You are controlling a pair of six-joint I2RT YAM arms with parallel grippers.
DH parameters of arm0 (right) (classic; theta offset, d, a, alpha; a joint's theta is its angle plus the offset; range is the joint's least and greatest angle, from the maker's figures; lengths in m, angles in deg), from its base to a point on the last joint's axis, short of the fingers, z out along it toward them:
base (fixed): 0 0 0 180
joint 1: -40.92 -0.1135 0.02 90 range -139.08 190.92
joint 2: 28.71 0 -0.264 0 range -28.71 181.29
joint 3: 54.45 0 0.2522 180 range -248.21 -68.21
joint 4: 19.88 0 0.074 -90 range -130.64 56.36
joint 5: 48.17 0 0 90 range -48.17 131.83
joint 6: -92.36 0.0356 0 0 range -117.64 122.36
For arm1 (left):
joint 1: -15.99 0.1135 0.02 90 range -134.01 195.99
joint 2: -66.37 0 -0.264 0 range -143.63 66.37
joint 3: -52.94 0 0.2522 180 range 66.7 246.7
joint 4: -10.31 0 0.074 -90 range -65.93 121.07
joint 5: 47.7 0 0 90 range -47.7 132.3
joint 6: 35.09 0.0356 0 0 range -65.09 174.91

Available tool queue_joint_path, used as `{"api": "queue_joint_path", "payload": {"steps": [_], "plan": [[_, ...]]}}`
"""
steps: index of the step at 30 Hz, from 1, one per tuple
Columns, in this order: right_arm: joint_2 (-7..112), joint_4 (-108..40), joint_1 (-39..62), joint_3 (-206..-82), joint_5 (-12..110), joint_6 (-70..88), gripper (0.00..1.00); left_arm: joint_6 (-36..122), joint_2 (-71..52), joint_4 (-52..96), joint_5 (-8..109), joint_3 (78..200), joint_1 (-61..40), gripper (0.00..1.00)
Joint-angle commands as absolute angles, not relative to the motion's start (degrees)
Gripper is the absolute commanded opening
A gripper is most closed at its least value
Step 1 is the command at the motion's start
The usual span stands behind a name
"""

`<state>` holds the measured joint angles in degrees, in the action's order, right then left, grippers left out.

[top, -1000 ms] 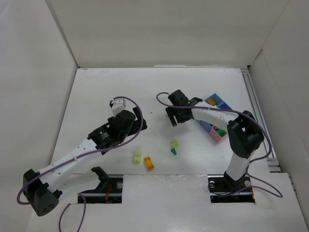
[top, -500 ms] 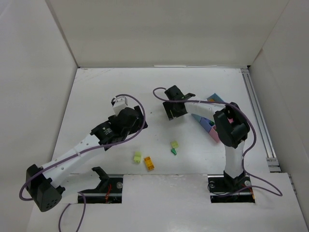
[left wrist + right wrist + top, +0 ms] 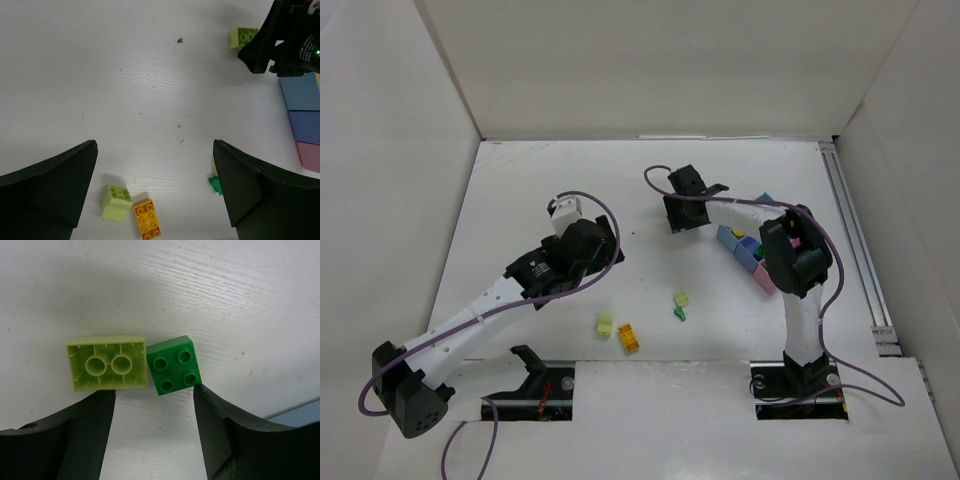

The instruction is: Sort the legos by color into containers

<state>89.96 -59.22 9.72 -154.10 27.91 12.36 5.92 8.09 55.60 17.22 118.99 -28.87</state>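
With some legos (image 3: 757,244) seemingly sitting in the containers (image 3: 728,237), the right pincer (image 3: 153,392) is hovering agape and empty over a lime brick (image 3: 107,362) and green brick (image 3: 174,365) on the tabletop (image 3: 225,290), four strays (image 3: 147,219) lying near the more widely agape left pincer (image 3: 155,145).

Lime brick (image 3: 107,362), dark green brick (image 3: 175,365), orange brick (image 3: 147,219), white table (image 3: 125,100)
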Motion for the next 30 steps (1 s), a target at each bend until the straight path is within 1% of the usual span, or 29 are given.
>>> {"api": "queue_joint_path", "payload": {"steps": [1, 3, 6, 9, 10, 13, 16, 20, 21, 23, 24, 27, 28, 30], "plan": [[92.4, -59.1, 10.5, -156.0, 27.1, 14.7, 0.69, 6.0, 8.5, 56.6, 15.6, 121.8, -28.5, 1.00], [93.0, -60.5, 10.5, -156.5, 25.5, 15.7, 0.71, 6.0, 8.5, 57.1, 15.6, 121.8, -28.5, 1.00], [93.0, -61.1, 10.5, -157.2, 23.0, 18.3, 0.71, 5.4, 8.5, 57.1, 15.6, 121.8, -28.5, 1.00], [93.0, -61.1, 11.1, -157.2, 23.0, 18.4, 0.71, 5.4, 9.0, 57.6, 15.1, 122.3, -28.5, 1.00], [93.0, -61.1, 11.1, -157.2, 23.0, 18.4, 0.74, 5.4, 9.0, 57.6, 15.1, 122.3, -28.5, 1.00], [92.3, -59.9, 11.7, -155.1, 23.0, 16.7, 0.74, 5.4, 9.0, 57.6, 14.5, 122.3, -28.5, 1.00], [92.9, -58.3, 13.0, -155.6, 25.5, 16.2, 0.71, 5.4, 9.0, 57.6, 14.0, 122.3, -28.5, 1.00], [93.6, -56.9, 13.0, -156.3, 26.5, 14.1, 0.71, 5.4, 9.0, 57.6, 14.0, 122.9, -28.5, 1.00], [93.6, -56.4, 13.0, -156.3, 26.5, 13.6, 0.67, 5.4, 9.0, 57.6, 14.0, 122.9, -28.5, 1.00], [93.6, -55.8, 13.0, -156.3, 26.5, 13.6, 0.63, 5.4, 9.0, 57.6, 14.0, 122.9, -28.5, 1.00], [93.1, -55.0, 13.0, -155.5, 26.5, 12.8, 0.57, 6.0, 9.0, 57.6, 14.0, 122.9, -28.5, 1.00], [92.5, -52.4, 13.0, -153.7, 28.0, 11.1, 0.51, 6.5, 9.0, 57.6, 14.0, 122.9, -28.5, 1.00], [92.0, -52.4, 13.0, -153.2, 28.6, 11.1, 0.45, 6.5, 9.0, 57.1, 14.0, 122.9, -28.5, 1.00], [92.0, -51.7, 13.0, -153.2, 28.6, 10.3, 0.40, 6.5, 9.0, 57.1, 14.0, 123.4, -28.5, 1.00]]}}
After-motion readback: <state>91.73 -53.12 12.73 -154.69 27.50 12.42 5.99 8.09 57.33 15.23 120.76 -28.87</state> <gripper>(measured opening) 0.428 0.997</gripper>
